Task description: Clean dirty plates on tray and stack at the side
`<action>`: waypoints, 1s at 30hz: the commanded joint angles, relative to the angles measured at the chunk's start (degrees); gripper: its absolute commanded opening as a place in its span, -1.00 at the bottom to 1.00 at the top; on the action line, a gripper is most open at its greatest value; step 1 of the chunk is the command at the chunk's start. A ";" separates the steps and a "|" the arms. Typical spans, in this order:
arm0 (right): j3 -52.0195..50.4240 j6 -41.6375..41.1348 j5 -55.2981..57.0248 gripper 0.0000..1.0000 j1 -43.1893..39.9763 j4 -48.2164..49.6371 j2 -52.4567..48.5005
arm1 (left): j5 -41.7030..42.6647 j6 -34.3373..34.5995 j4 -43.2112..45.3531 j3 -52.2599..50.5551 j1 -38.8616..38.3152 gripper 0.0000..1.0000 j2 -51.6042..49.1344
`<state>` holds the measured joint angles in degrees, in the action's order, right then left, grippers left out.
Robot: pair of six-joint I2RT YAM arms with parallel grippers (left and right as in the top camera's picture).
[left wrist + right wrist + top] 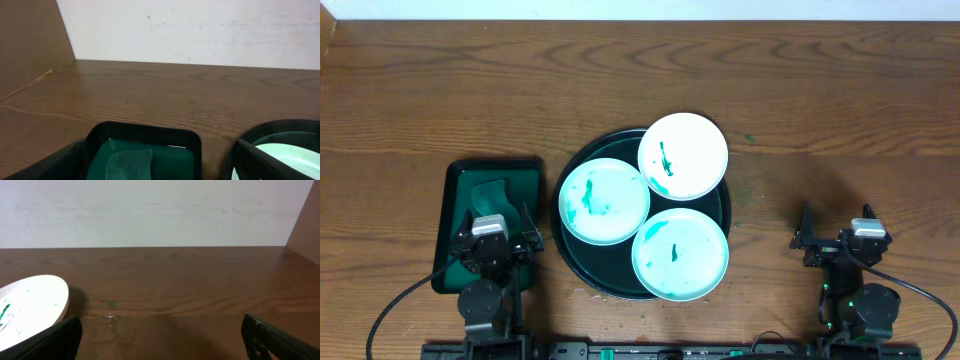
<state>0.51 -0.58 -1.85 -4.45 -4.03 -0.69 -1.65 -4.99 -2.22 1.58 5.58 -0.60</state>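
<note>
Overhead view, near to far. The left gripper (498,218) hangs over the near end of a small rectangular green tray (455,190) bearing a cloth (492,192); the right gripper (835,225) hangs over bare table (420,90). Both have their fingers spread wide, holding nothing. Between them lies the round dark tray (578,272) with three white, teal-streaked plates: the near plate (680,254) overhanging its front rim, the left plate (604,201) beside it, and the far plate (683,156) overhanging the far right rim. A green speck (750,138) marks the table beyond.
</note>
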 commanded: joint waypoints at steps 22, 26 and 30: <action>-0.20 0.24 0.07 0.98 -0.44 -0.07 0.26 | -0.28 -0.96 -1.79 -1.36 0.28 0.80 -0.11; -0.20 0.24 0.07 0.98 -0.44 -0.07 0.26 | -0.28 -0.96 -1.79 -1.36 0.28 0.81 -0.11; -0.20 0.24 0.07 0.98 -0.44 -0.07 0.26 | -0.28 -0.96 -1.79 -1.36 0.28 0.81 -0.11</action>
<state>0.51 -0.58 -1.85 -4.45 -4.03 -0.69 -1.65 -4.99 -2.20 1.58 5.58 -0.60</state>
